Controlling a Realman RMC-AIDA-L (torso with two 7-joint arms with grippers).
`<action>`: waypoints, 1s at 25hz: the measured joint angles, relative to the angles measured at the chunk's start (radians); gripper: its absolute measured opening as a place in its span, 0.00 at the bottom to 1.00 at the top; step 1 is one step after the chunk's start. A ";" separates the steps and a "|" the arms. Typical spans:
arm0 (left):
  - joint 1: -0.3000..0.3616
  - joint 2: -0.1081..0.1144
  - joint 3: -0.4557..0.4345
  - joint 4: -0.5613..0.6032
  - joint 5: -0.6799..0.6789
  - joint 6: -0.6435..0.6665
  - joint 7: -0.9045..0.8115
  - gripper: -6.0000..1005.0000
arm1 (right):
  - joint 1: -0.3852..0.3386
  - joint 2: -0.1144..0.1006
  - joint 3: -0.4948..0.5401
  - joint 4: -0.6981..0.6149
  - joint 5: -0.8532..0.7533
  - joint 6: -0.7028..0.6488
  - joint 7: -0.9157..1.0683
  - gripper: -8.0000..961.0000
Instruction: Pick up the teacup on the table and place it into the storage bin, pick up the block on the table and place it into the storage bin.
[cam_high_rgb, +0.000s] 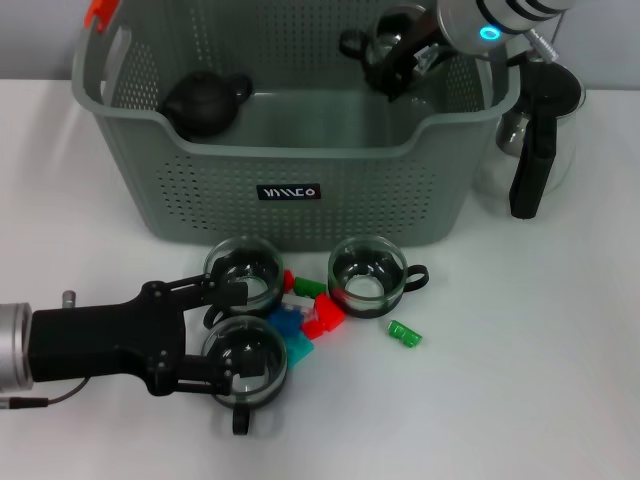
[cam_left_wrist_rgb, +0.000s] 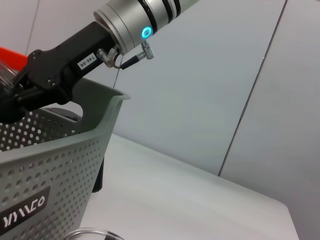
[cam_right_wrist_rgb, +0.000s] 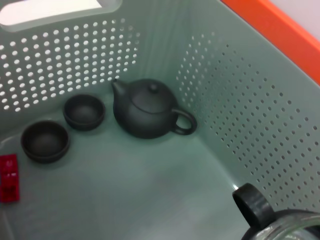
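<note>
The grey-green storage bin (cam_high_rgb: 300, 190) stands at the back of the table. Over its right inner corner my right gripper (cam_high_rgb: 402, 62) is shut on a glass teacup (cam_high_rgb: 385, 40) with a black handle; that teacup's rim (cam_right_wrist_rgb: 272, 222) shows in the right wrist view. Three more glass teacups sit in front of the bin (cam_high_rgb: 246, 272) (cam_high_rgb: 368, 275) (cam_high_rgb: 246, 360). My left gripper (cam_high_rgb: 238, 335) is open above the table at the front left, its black fingers over the nearest teacup and the one behind it. Loose blocks lie between the cups: red (cam_high_rgb: 322, 318), teal (cam_high_rgb: 292, 340), green (cam_high_rgb: 404, 333).
In the bin lie a dark teapot (cam_right_wrist_rgb: 145, 110), two small dark cups (cam_right_wrist_rgb: 84, 111) (cam_right_wrist_rgb: 45, 141) and a red block (cam_right_wrist_rgb: 8, 177). A glass pitcher (cam_high_rgb: 545, 120) with a black handle stands right of the bin. The left wrist view shows the bin wall (cam_left_wrist_rgb: 55, 165).
</note>
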 joint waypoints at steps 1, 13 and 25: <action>0.001 0.000 0.000 0.000 0.000 0.000 0.000 0.93 | 0.000 0.001 0.000 -0.005 0.000 -0.003 0.000 0.09; 0.009 0.000 -0.002 0.000 0.000 0.000 0.000 0.93 | -0.041 0.018 -0.001 -0.132 0.005 -0.049 0.001 0.29; 0.011 0.000 -0.002 0.000 0.000 0.000 -0.001 0.93 | -0.183 0.017 0.001 -0.424 0.208 -0.135 -0.045 0.70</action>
